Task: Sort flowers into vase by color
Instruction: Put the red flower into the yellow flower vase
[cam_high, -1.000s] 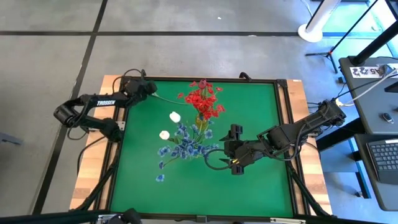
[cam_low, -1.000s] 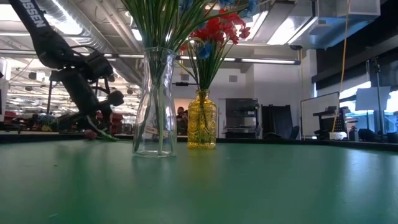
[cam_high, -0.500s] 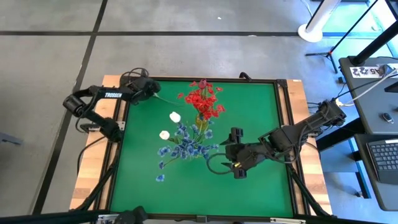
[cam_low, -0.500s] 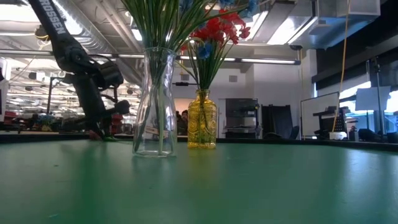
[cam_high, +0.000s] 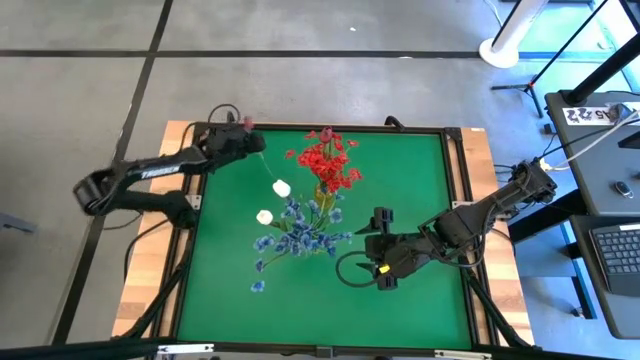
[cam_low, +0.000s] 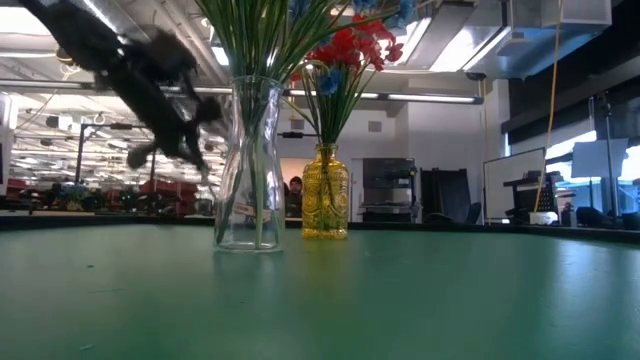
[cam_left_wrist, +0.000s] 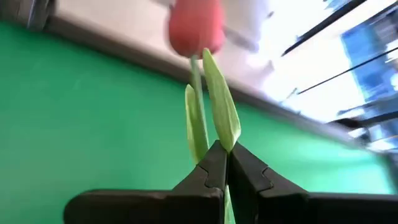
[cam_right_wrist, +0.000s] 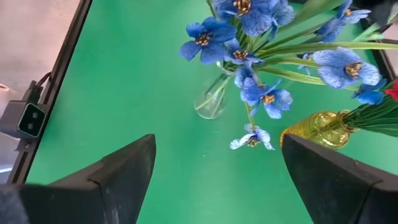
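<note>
**Over the table's far left corner: pink bud lifted**

Left gripper (cam_left_wrist: 225, 163) pinches the pink bud's (cam_left_wrist: 194, 30) stem, fingers closed. Right gripper (cam_right_wrist: 214, 165) waits wide open, empty, beside the clear vase (cam_right_wrist: 211, 101). Likely next: carry it to the yellow vase (cam_low: 324, 192) holding red flowers (cam_high: 325, 163).

pink bud (cam_left_wrist: 194, 29) | stem pinched | blue clusters (cam_right_wrist: 261, 37) in clear vase (cam_right_wrist: 211, 102)
</note>
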